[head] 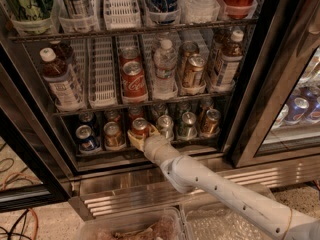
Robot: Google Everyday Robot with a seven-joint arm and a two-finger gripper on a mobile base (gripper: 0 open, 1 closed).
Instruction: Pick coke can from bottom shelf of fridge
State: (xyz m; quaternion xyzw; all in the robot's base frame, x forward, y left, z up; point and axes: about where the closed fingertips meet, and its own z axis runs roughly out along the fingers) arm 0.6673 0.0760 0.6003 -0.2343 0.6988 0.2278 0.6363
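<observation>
The coke can (139,126), red with a silver top, stands in the front row of the bottom shelf (117,151) of the fridge (250,109), whose door stands open. My gripper (141,134) has reached into that shelf on its cream arm from the lower right. Its fingers (131,134) sit on either side of the can's lower body, closed around it. The can still stands on the rack in line with its neighbours.
A blue Pepsi can (86,137) and a gold can (112,134) stand left of the coke can, silver and green cans (165,126) and a brown can (210,121) right. The rack above holds bottles and another Coke can (133,79). A clear bin (135,228) sits on the floor.
</observation>
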